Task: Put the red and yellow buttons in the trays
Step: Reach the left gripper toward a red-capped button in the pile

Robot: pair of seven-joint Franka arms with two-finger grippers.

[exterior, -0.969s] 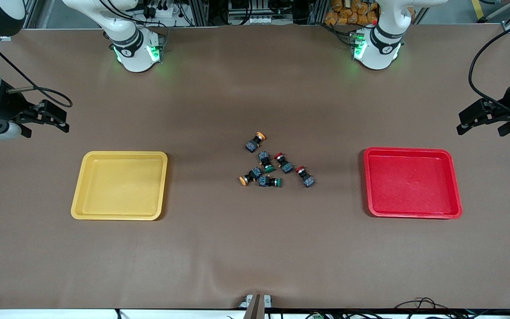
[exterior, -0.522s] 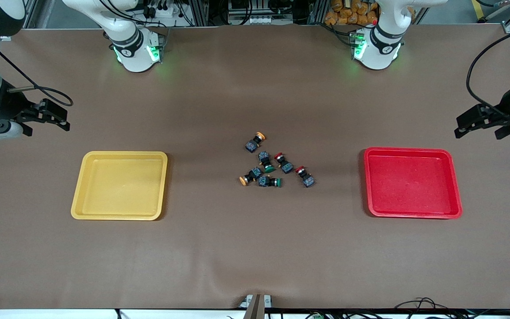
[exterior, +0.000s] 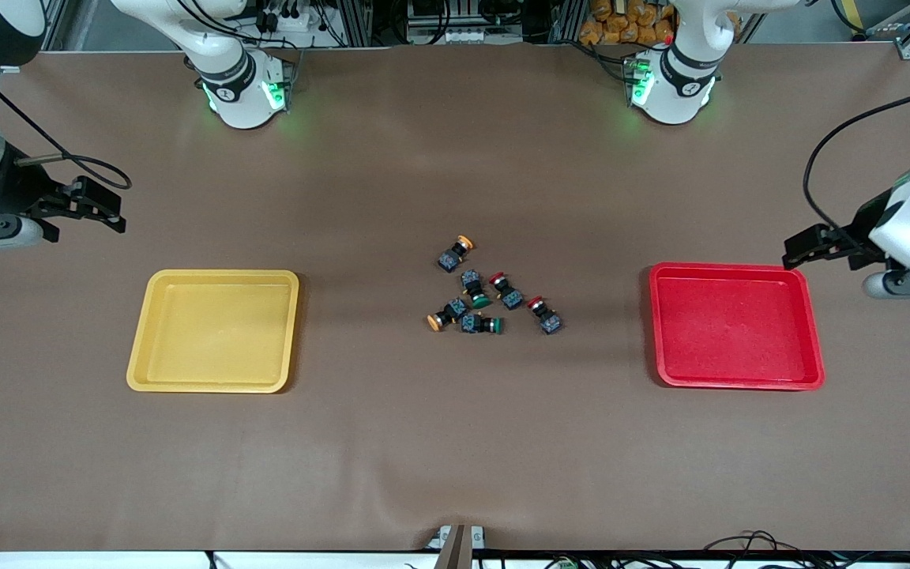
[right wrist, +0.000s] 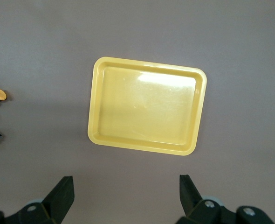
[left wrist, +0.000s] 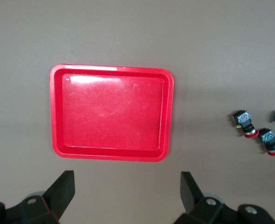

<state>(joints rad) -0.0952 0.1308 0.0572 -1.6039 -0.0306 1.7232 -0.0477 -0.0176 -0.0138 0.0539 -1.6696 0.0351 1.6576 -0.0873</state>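
Two red buttons and two yellow buttons lie in a loose cluster at the table's middle, mixed with two green-capped switches. The yellow tray lies toward the right arm's end and the red tray toward the left arm's end. Both trays hold nothing. My left gripper is open and empty, up over the table beside the red tray's corner. Its wrist view shows the red buttons. My right gripper is open and empty, over the table beside the yellow tray.
Both arm bases stand along the table's edge farthest from the front camera. Black cables hang by each wrist. The brown table cover has a slight wrinkle near the front camera's edge.
My left gripper has swung down and inward, from over the table near the red tray to beside the red tray's corner. My right gripper has barely moved. The buttons and trays have not moved.
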